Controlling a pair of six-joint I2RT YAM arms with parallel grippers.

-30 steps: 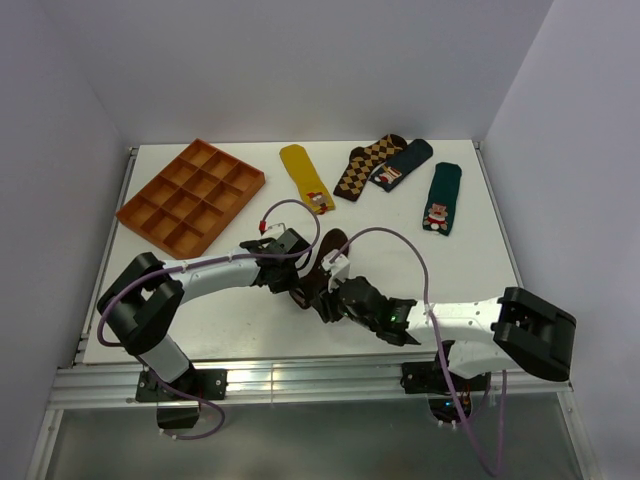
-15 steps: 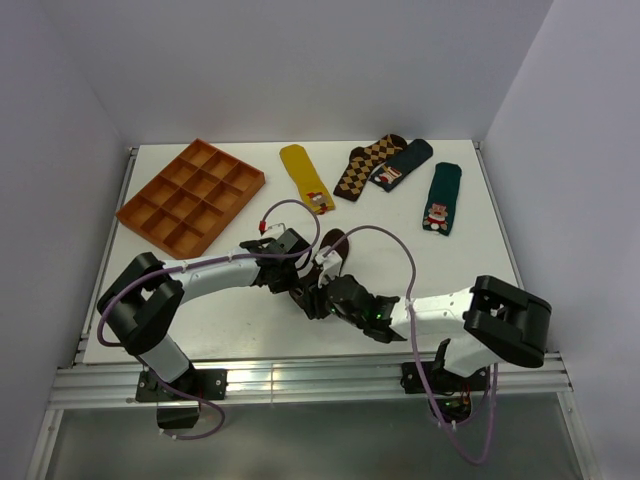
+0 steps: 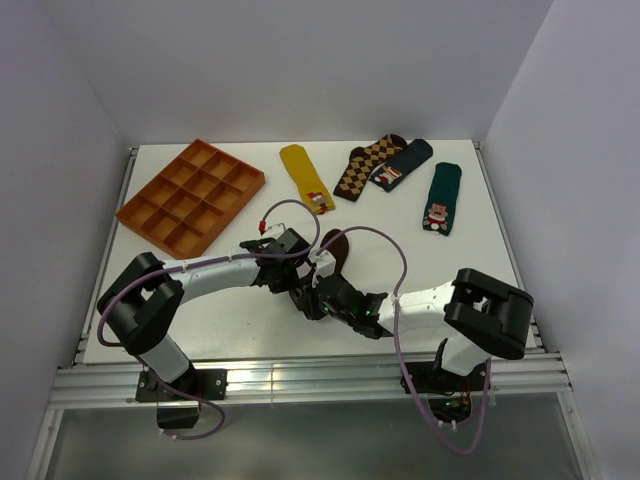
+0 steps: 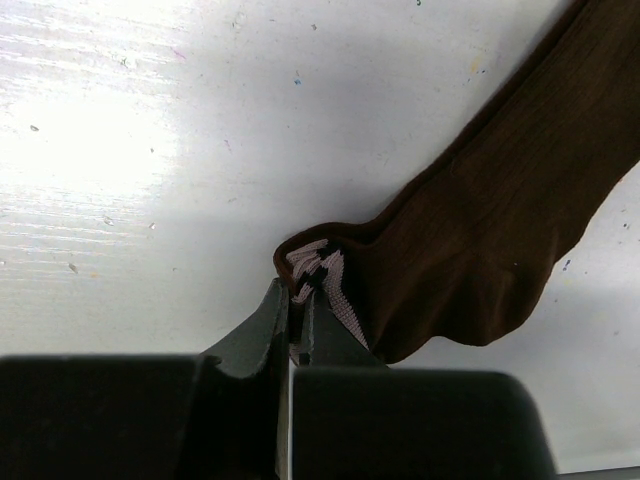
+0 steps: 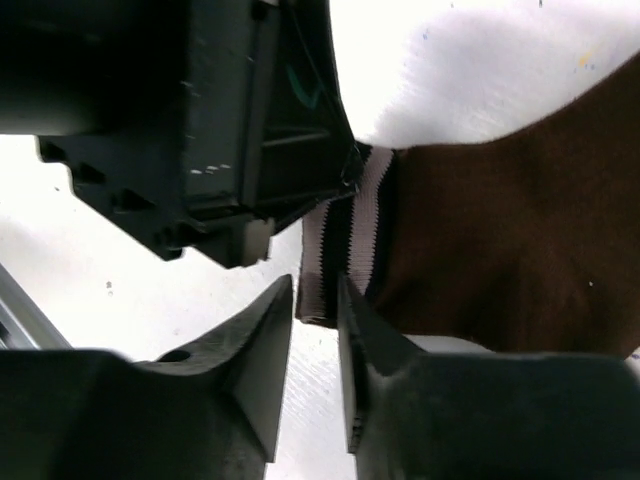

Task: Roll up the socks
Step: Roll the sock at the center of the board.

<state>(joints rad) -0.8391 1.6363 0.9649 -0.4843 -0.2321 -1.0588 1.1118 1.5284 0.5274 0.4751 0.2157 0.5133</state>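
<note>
At the near middle of the surface (image 3: 470, 270): dark brown sock (image 4: 480, 220) lies flat, cuff toward the arms, toe end angled off to the far right.

Left tool (image 4: 297, 298): jaws clamped tight on the cream-striped cuff (image 4: 322, 272). The cuff is bunched into a small fold right at the fingertips. The rest of the sock is spread on the surface beside it.

Right tool (image 5: 316, 290): comes in low from the right, nose to nose with the left one. Jaws are narrow and straddle the striped cuff edge. The fabric sits in the gap, but I cannot tell if they're actually pressing on it. In the right wrist view the left tool's black body sits just beside the same cuff edge.

Rest of the surface, all well apart from the brown sock:
- orange compartment tray (image 3: 190, 195), far left
- mustard sock (image 3: 305, 177), far middle
- diamond-pattern sock (image 3: 362, 168), touching a dark blue sock (image 3: 405, 160) on its right
- green sock (image 3: 441, 198) with a printed figure, far right
</note>
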